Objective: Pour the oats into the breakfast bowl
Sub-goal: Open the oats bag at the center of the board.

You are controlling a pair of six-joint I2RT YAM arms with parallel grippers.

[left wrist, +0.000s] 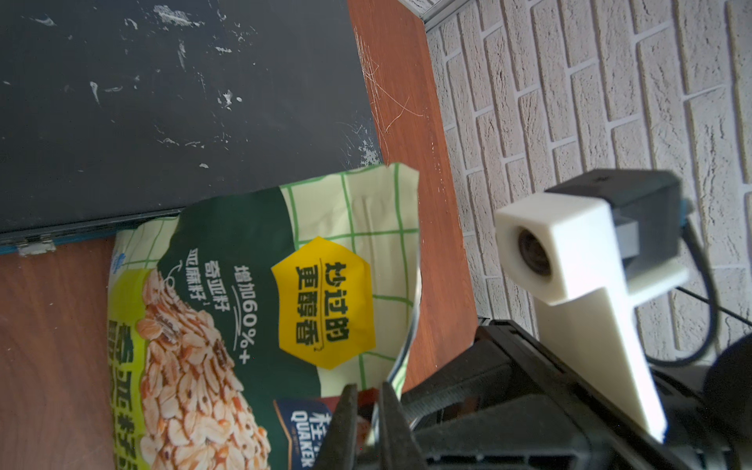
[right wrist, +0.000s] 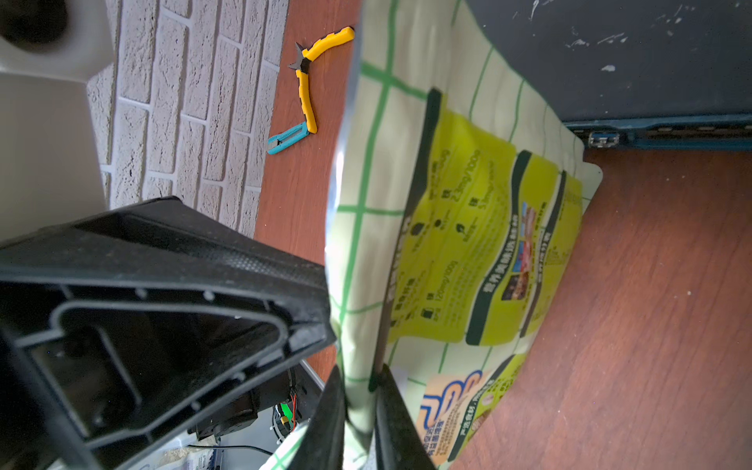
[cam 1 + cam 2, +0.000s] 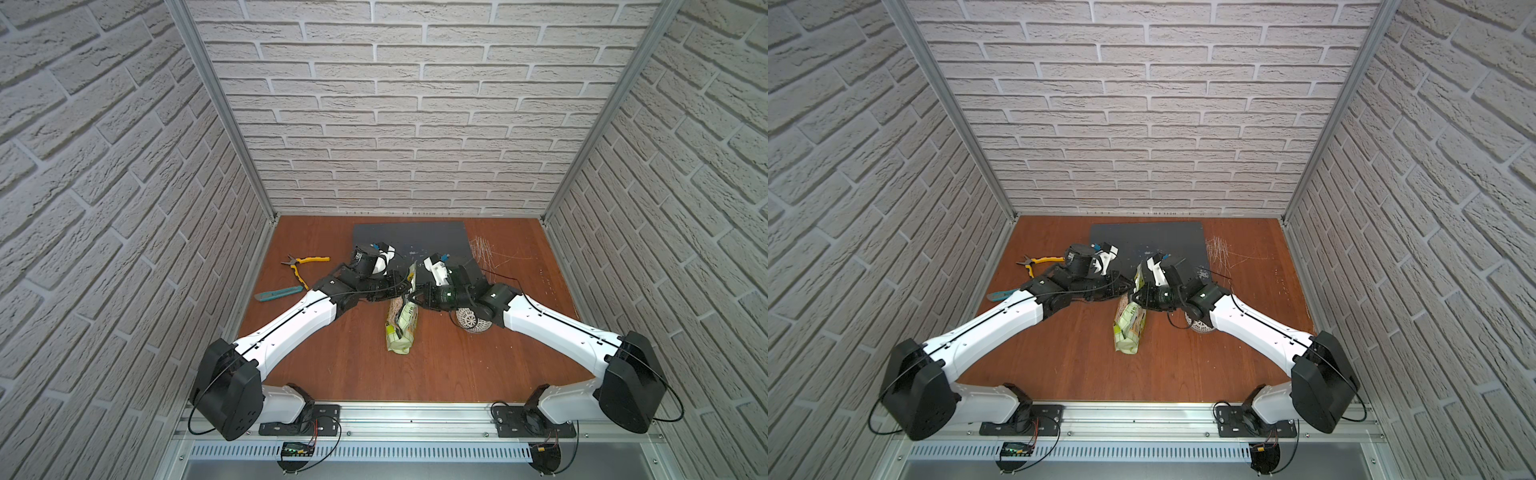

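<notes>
my left pincer [image 1: 368,392] and right pincer [image 2: 360,374] each clamp the top edge of the oat pouch [image 3: 401,328]; the breakfast bowl [image 3: 471,323] sits behind my right pincer, under its wrist.

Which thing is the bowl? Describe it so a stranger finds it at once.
Start at the wooden table, then follow the right arm towards its wrist. The bowl sits partly hidden beneath it, just right of the pouch. It is the only dish there: small, round and white, with lattice-cut sides.
</notes>
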